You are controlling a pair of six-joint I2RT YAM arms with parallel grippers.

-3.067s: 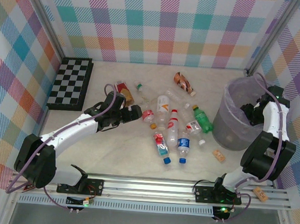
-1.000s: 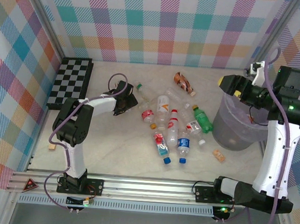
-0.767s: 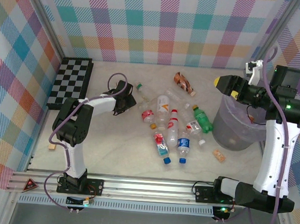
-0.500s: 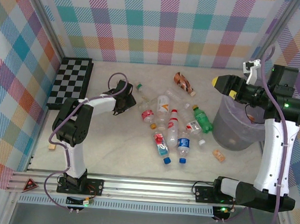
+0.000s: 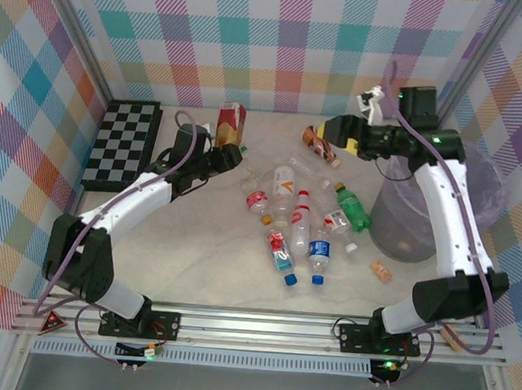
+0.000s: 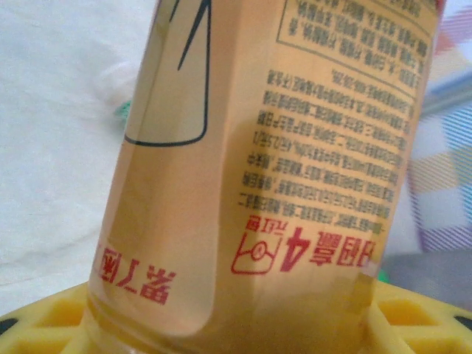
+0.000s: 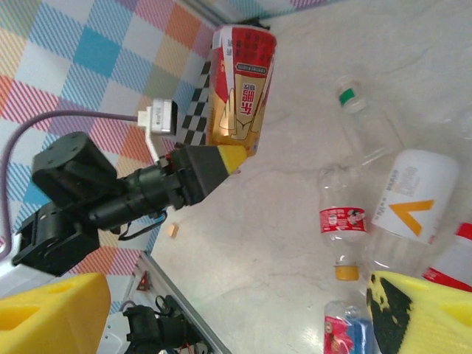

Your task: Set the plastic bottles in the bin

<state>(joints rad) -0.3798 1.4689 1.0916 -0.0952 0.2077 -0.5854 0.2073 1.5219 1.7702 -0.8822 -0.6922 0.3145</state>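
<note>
The left fingers point(image 7: 220, 159) pinch the lower end of the red-and-gold wrapped bottle point(image 5: 232, 120), held off the bench point(image 5: 194, 244) near its far side, long axis almost upright. The right fingers point(image 7: 51, 313) are spread wide.

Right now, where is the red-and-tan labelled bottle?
The red-and-tan bottle is gripped by the left gripper, on the left side of the top view, between the chessboard and the scattered bottles at mid-table.
</note>
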